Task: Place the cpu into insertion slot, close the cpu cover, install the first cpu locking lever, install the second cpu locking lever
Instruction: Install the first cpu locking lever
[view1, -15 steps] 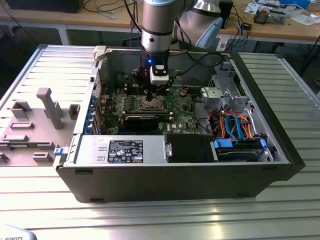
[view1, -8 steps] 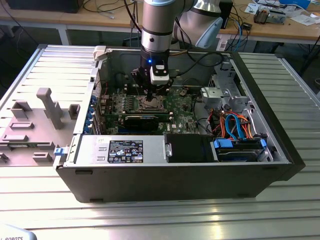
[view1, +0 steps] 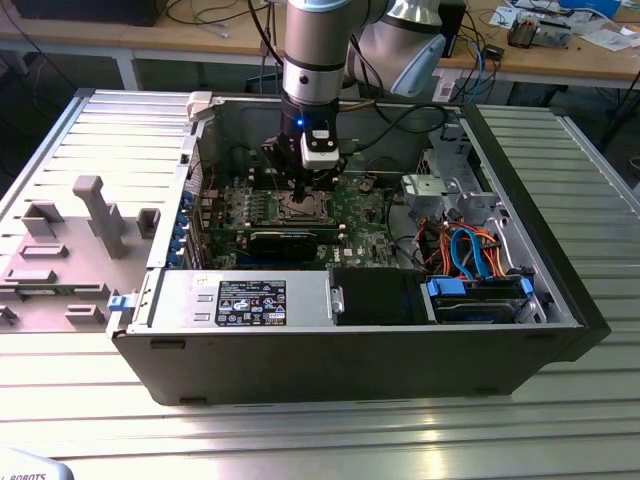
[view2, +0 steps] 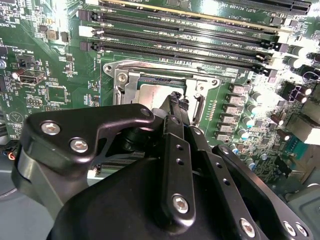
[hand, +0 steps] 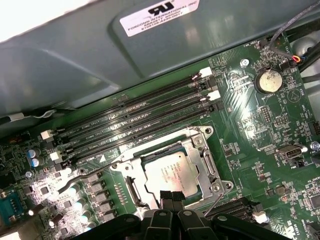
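The arm stands vertical over the green circuit board (view1: 350, 215), its gripper (hand: 171, 196) with fingertips pressed together, empty, at the edge of the insertion slot (hand: 197, 147). The cpu (hand: 172, 172) lies in the slot, cpu cover (hand: 186, 146) down around it.

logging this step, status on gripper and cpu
Gripper shut, tips at the slot edge, holding nothing. Cpu seated in slot, cover down around it. Lever still unlatched. Nothing in the way.
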